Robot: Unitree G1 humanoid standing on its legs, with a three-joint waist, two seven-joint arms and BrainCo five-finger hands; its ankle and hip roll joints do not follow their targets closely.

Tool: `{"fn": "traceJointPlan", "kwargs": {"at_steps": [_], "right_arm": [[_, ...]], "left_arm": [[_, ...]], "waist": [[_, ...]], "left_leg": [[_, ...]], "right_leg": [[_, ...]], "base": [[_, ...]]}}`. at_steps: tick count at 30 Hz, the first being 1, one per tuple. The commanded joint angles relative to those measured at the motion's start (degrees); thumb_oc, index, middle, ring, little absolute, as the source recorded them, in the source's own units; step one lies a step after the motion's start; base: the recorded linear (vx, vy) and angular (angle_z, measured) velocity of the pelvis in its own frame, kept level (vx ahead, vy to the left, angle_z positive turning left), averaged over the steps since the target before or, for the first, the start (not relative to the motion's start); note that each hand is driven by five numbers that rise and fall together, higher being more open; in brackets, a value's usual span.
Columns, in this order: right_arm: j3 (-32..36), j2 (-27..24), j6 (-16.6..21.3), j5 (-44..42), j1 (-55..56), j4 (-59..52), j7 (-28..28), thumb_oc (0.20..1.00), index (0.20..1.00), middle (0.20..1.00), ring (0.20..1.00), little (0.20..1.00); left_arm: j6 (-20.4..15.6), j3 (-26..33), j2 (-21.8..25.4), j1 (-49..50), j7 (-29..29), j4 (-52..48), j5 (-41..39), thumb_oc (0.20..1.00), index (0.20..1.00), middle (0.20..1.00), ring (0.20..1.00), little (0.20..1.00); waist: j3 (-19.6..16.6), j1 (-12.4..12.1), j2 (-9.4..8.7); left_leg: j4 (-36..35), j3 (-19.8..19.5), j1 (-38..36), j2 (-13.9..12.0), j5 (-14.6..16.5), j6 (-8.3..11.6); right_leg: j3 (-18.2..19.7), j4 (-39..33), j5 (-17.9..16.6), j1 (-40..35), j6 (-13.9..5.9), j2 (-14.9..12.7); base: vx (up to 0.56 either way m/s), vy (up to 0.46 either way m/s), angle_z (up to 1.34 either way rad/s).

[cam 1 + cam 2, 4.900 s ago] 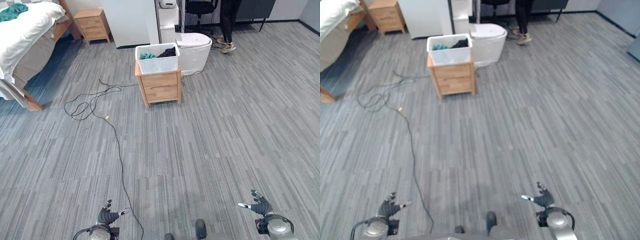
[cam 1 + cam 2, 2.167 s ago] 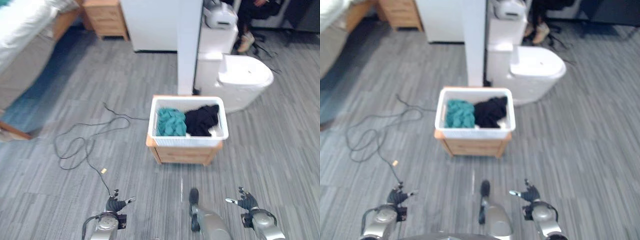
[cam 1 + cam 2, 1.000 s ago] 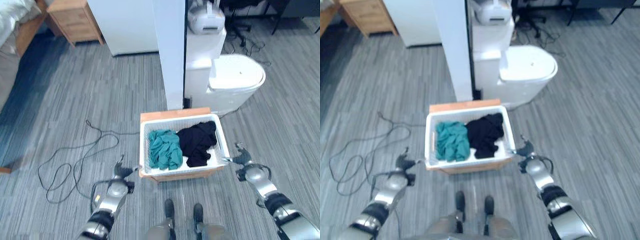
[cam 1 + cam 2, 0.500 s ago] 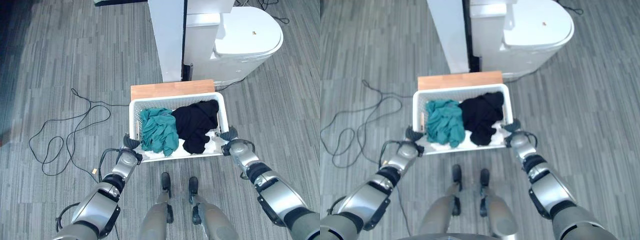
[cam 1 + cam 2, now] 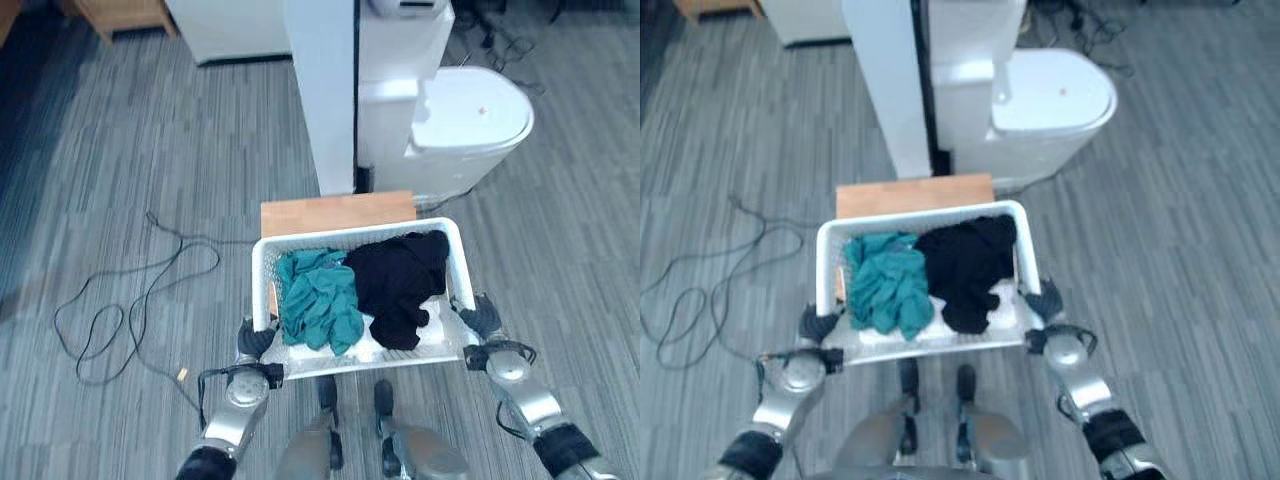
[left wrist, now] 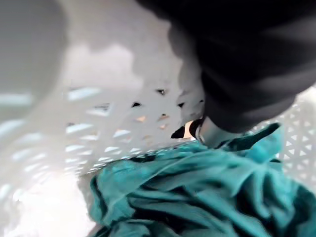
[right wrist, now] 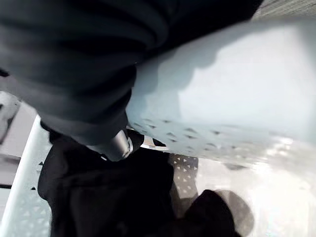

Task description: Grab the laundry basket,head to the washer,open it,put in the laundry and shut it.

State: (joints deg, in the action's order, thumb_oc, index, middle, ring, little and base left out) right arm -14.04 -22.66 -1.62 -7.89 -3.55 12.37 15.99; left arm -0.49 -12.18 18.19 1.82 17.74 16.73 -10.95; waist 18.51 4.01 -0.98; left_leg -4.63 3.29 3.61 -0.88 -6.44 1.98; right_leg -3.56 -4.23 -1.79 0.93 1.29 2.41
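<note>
The white laundry basket (image 5: 261,280) hangs in front of me, holding a teal garment (image 5: 318,300) and a black garment (image 5: 400,280). My left hand (image 5: 255,340) grips its left rim and my right hand (image 5: 480,318) grips its right rim, with fingers hooked over the edge. In the left wrist view a fingertip (image 6: 212,133) reaches inside the perforated wall (image 6: 98,123) above the teal garment (image 6: 187,187). The right wrist view shows the rim (image 7: 237,89) and the black garment (image 7: 113,197). The white toilet (image 5: 470,115), lid down, stands beyond at the right.
A wooden nightstand (image 5: 338,213) stands just behind the basket. A white pillar (image 5: 320,90) rises behind it, left of the toilet. Another wooden cabinet (image 5: 120,12) sits far left at the back. Grey floor lies open to the left and right.
The basket has come off the nightstand and toward me, so more of the stand's top shows. Both hands stay on its side rims. The camera has tilted up.
</note>
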Motion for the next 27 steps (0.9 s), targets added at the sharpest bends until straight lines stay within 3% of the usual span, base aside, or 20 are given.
{"fn": "traceJointPlan", "kwargs": {"at_steps": [1,4,8,9,11,14,15,16,17,18,19,20,21,22,23,24,25,27], "right_arm": [[5.4,-0.4,7.6,-3.9,0.8,-7.1,-6.1,0.2,0.2,0.2,0.2,0.2],[7.6,0.0,7.7,-4.5,5.5,-10.8,-7.6,0.2,0.2,0.2,0.2,0.2],[9.9,1.7,8.5,-6.4,10.5,-14.1,-8.9,0.2,0.2,0.2,0.2,0.2],[9.9,1.7,8.5,-6.3,10.6,-14.3,-8.9,0.2,0.2,0.2,0.2,0.2],[9.9,2.7,9.1,-7.0,11.3,-15.9,-9.4,0.2,0.2,0.2,0.2,0.2],[9.2,3.2,9.4,-8.0,11.0,-16.6,-10.0,0.2,0.2,0.2,0.2,0.2],[8.8,3.3,9.6,-8.7,10.9,-16.9,-10.2,0.2,0.2,0.2,0.2,0.2],[7.9,3.5,9.7,-8.9,10.0,-17.0,-10.1,0.2,0.2,0.2,0.2,0.2],[7.4,3.6,9.9,-8.8,9.4,-16.7,-9.8,0.2,0.2,0.2,0.2,0.2],[7.4,3.6,10.0,-8.7,9.4,-16.6,-9.8,0.2,0.2,0.2,0.2,0.2],[6.2,3.5,10.4,-8.2,8.2,-16.4,-9.8,0.2,0.2,0.2,0.2,0.2],[5.9,3.3,9.8,-7.6,8.2,-16.4,-10.6,0.2,0.2,0.2,0.2,0.2],[5.9,3.3,9.8,-7.6,8.3,-16.5,-10.6,0.2,0.2,0.2,0.2,0.2],[6.0,3.2,9.8,-8.1,8.3,-16.1,-10.7,0.2,0.2,0.2,0.2,0.2],[5.8,2.8,9.9,-8.4,8.0,-16.3,-10.6,0.2,0.2,0.2,0.2,0.2],[5.5,2.2,10.0,-8.5,7.3,-15.9,-10.5,0.2,0.2,0.2,0.2,0.2],[5.4,2.1,10.0,-8.5,7.2,-15.8,-10.4,0.2,0.2,0.2,0.2,0.2],[4.8,0.6,9.7,-7.4,6.1,-15.1,-9.9,0.2,0.2,0.2,0.2,0.2]], "left_arm": [[-3.9,3.7,1.0,-0.6,-4.8,-0.3,-2.7,0.2,0.2,0.2,0.2,0.2],[-3.5,3.8,1.2,2.5,-6.5,-3.5,-2.2,0.2,0.2,0.2,0.2,0.2],[-3.9,3.2,2.4,5.0,-8.6,-8.3,-1.1,0.2,0.2,0.2,0.2,0.2],[-3.9,3.2,2.5,5.1,-8.6,-8.3,-1.1,0.2,0.2,0.2,0.2,0.2],[-4.5,2.4,3.2,4.7,-9.1,-10.2,-0.4,0.2,0.2,0.2,0.2,0.2],[-4.8,2.3,3.9,4.3,-9.1,-11.1,-0.3,0.2,0.2,0.2,0.2,0.2],[-5.2,2.2,4.0,4.0,-8.9,-11.9,-0.6,0.2,0.2,0.2,0.2,0.2],[-5.7,1.8,3.8,3.3,-8.4,-12.7,-1.0,0.2,0.2,0.2,0.2,0.2],[-6.0,1.8,3.8,3.0,-8.1,-12.8,-1.2,0.2,0.2,0.2,0.2,0.2],[-6.0,1.8,3.8,2.9,-8.0,-12.8,-1.3,0.2,0.2,0.2,0.2,0.2],[-6.2,2.0,3.4,2.4,-7.7,-12.3,-1.8,0.2,0.2,0.2,0.2,0.2],[-5.6,1.3,3.2,2.9,-8.5,-12.0,-0.8,0.2,0.2,0.2,0.2,0.2],[-5.7,1.3,3.1,2.9,-8.5,-12.0,-0.7,0.2,0.2,0.2,0.2,0.2],[-5.8,1.4,2.8,3.3,-9.0,-11.1,-0.5,0.2,0.2,0.2,0.2,0.2],[-5.8,1.0,2.6,3.5,-9.0,-11.4,-0.5,0.2,0.2,0.2,0.2,0.2],[-6.0,0.9,2.4,3.6,-9.0,-11.6,-0.7,0.2,0.2,0.2,0.2,0.2],[-6.1,0.9,2.3,3.5,-9.0,-11.5,-0.7,0.2,0.2,0.2,0.2,0.2],[-6.7,0.2,2.0,3.5,-8.4,-11.4,-1.7,0.2,0.2,0.2,0.2,0.2]], "waist": [[-8.1,1.3,-1.89],[-9.6,2.6,-1.58],[-9.9,5.6,-1.51],[-9.9,5.3,-1.52],[-9.0,7.2,-1.9],[-8.3,7.8,-2.08],[-7.8,7.8,-1.91],[-7.7,7.0,-1.41],[-8.1,6.0,-0.51],[-7.9,6.1,-0.38],[-9.0,4.2,-0.13],[-9.6,5.1,0.34],[-9.6,4.9,0.37],[-10.7,5.9,1.01],[-10.5,5.9,1.32],[-10.1,5.4,1.6],[-10.0,5.2,1.71],[-9.4,3.3,1.86]], "left_leg": [[5.5,-4.6,-4.1,2.3,11.9,-0.11],[4.2,-2.8,-5.8,2.0,12.1,-0.56],[2.9,2.8,-7.1,2.1,12.0,-1.39],[2.9,3.0,-7.1,2.1,12.0,-1.39],[2.3,8.1,-7.2,2.1,11.8,-2.18],[2.3,11.9,-7.4,1.6,11.9,-2.47],[2.5,14.2,-8.0,1.0,12.4,-2.51],[2.6,18.2,-9.2,-0.2,12.4,-2.01],[2.5,19.6,-10.1,-1.2,13.3,-1.44],[2.6,19.5,-10.3,-1.3,13.5,-1.39],[3.5,25.0,-10.6,-2.4,13.3,-0.7],[4.4,27.9,-12.7,-2.3,14.4,-0.8],[4.5,28.1,-12.8,-2.3,14.6,-0.81],[8.6,29.7,-13.6,-3.2,16.5,-0.57],[13.4,30.0,-12.9,-4.7,16.2,0.04],[18.6,29.3,-11.7,-6.3,14.5,1.53],[19.4,29.4,-11.5,-6.9,14.7,1.96],[26.2,23.7,-8.1,-8.1,11.2,4.05]], "right_leg": [[3.4,2.4,1.4,4.5,-6.87,-3.4],[4.4,1.6,0.6,4.0,-7.46,-3.4],[7.8,1.5,-1.8,5.7,-9.38,-3.1],[8.0,1.6,-1.8,5.8,-9.39,-3.0],[11.4,3.1,-3.1,8.6,-10.83,-1.9],[11.1,4.4,-3.3,10.5,-11.56,-1.4],[7.9,5.1,-2.7,11.1,-11.6,-2.1],[-2.9,7.3,-0.9,11.7,-10.57,-4.8],[-10.0,8.1,1.2,11.0,-10.26,-6.9],[-10.2,8.5,1.6,10.9,-10.28,-6.8],[-24.1,9.4,2.8,8.7,-8.88,-11.7],[-24.3,12.2,2.5,9.7,-8.61,-12.5],[-24.0,12.5,2.6,9.9,-8.66,-12.6],[-22.8,10.2,3.4,8.4,-8.34,-12.0],[-21.8,9.0,4.0,7.1,-7.87,-11.0],[-20.6,7.9,4.4,5.7,-7.45,-9.8],[-20.5,7.7,4.4,5.6,-7.23,-9.4],[-19.0,5.5,5.2,3.0,-5.87,-7.6]], "base": [[0.01,0.052,-0.46],[0.01,0.126,-0.41],[-0.08,0.117,-0.53],[-0.14,0.097,-1.06],[-0.17,0.077,-0.93],[-0.07,-0.01,-1.6],[-0.04,-0.114,-1.83],[0.03,-0.123,-1.41],[0.06,-0.105,-1.64],[0.05,-0.167,-2.38],[0.1,-0.268,-2.81],[0.09,-0.264,-2.79],[0.3,-0.263,-2.04],[0.27,-0.227,-1.36],[0.35,-0.311,-0.59],[0.16,-0.181,-0.52],[0.16,-0.175,-0.77],[0.18,-0.151,-1.57]]}}
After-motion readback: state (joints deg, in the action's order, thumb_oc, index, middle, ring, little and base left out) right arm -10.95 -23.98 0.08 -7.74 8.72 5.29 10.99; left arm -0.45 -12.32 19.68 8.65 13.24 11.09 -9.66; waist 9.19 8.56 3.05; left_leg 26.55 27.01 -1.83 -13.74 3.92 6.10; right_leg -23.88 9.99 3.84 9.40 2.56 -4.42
